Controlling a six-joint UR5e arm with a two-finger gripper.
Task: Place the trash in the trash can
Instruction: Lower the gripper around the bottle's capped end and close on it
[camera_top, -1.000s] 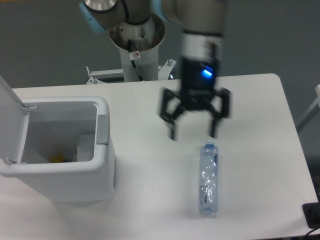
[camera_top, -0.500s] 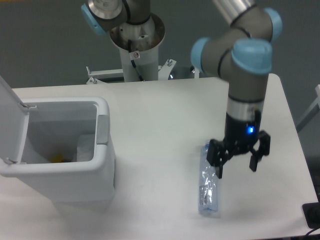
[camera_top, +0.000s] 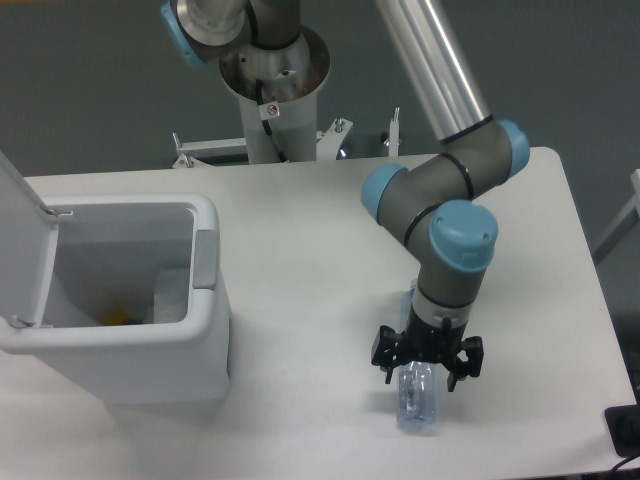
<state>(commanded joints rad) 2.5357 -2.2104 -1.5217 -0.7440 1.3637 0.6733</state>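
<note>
Black gripper (camera_top: 428, 368) hangs low with its 2 fingers spread wide, straddling the clear bottle (camera_top: 417, 402) without clamping it. White table (camera_top: 300, 240) sits on a grey floor. Directly beneath the gripper lies the bottle, well apart from the open trash can (camera_top: 205, 345) at left.

A white surface (camera_top: 300, 250) with rounded corners lying across most of the view, a dark grey floor (camera_top: 90, 90) showing behind it, a small black object (camera_top: 624, 430) sitting at the lower right edge
</note>
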